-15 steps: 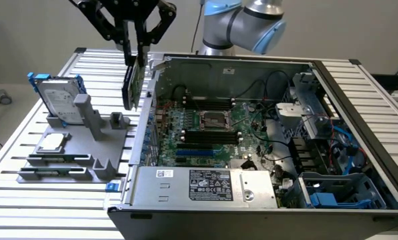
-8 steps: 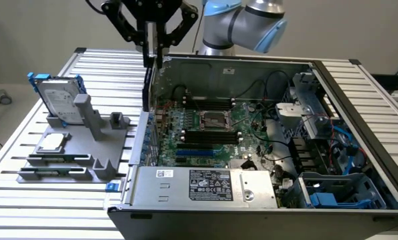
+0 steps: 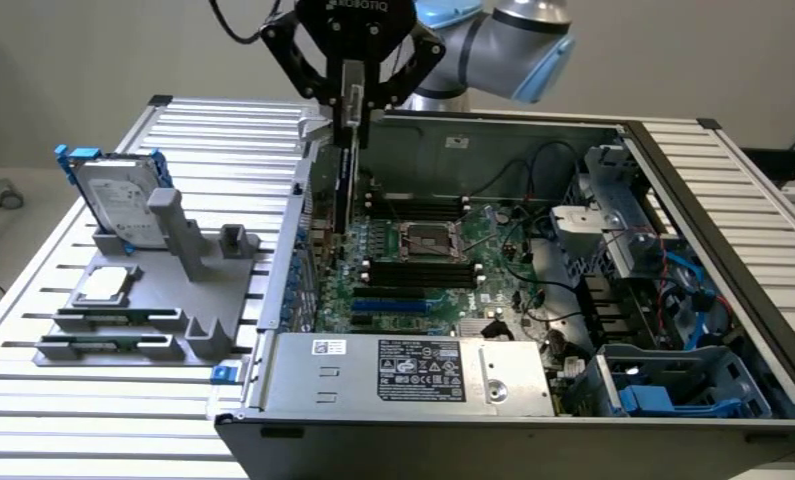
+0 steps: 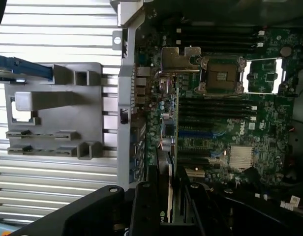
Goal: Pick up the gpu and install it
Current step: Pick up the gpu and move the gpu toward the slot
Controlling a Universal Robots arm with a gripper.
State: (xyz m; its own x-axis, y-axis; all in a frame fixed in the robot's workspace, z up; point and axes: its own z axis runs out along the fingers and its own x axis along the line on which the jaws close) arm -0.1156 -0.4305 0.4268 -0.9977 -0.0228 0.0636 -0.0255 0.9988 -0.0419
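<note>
On table (image 3: 50, 420), exterior view: case (image 3: 771, 330) at 3 o'clock, fixture (image 3: 197, 300) just beside it at 9 o'clock
On fixture: hard drive (image 3: 117, 200) upright at 11 o'clock, processor chip (image 3: 104, 285) at 9 o'clock
In case: motherboard (image 3: 424, 270) at centre, power supply (image 3: 411, 370) at 6 o'clock
Held upright in gripper (image 3: 353, 100) at 11 o'clock of motherboard, along its fixture-side edge: gpu (image 3: 348, 160)

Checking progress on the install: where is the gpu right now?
In the exterior view the gpu hangs upright in the pincer, over the motherboard beside the case wall on the exterior view's left.
</note>
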